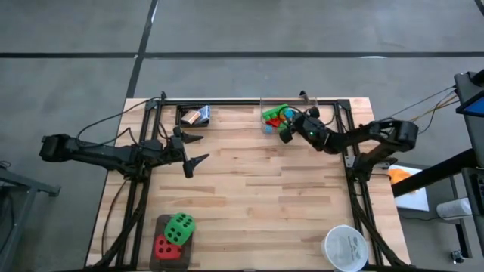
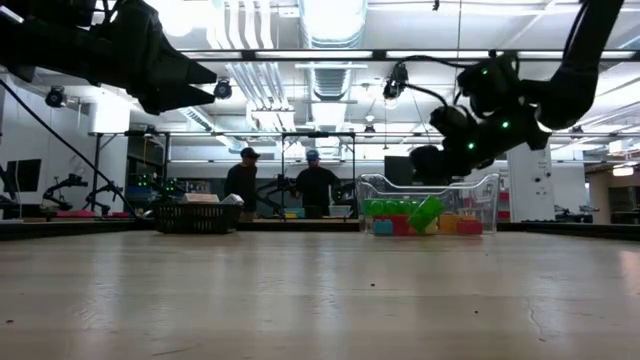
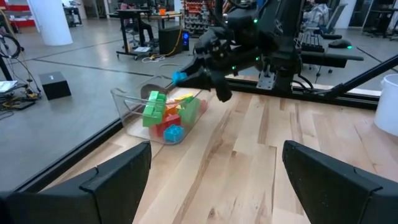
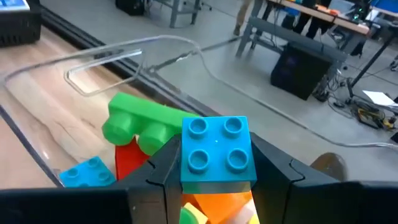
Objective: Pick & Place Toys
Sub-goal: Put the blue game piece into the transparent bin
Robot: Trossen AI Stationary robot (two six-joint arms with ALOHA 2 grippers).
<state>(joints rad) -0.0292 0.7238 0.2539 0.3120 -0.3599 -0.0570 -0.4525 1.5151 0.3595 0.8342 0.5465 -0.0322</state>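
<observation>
A clear plastic tub (image 1: 266,113) at the table's far edge holds green (image 4: 144,121), red, orange and blue (image 4: 87,172) bricks. My right gripper (image 4: 216,149) is over the tub and shut on a blue four-stud brick (image 4: 217,152), which also shows in the left wrist view (image 3: 179,77). My left gripper (image 1: 203,149) is open and empty above the table's left half. A green die (image 1: 180,226) and a red die (image 1: 163,246) rest on a dark tray at the near left. Card packs (image 1: 196,115) lie in a dark tray at the far left. My right gripper pinches the blue brick by two opposite sides (image 4: 185,155) between its two fingers (image 4: 155,171), with the studs facing the wrist camera. The fingers slant down from the table's right. The brick is lifted clear, above the bricks in the tub.
A round white bowl (image 1: 344,248) stands at the near right corner. Dark metal frame rails (image 1: 249,102) run along the table's far edge and down both sides. The wooden middle of the table (image 1: 265,189) lies bare. People stand in the room beyond (image 2: 245,185).
</observation>
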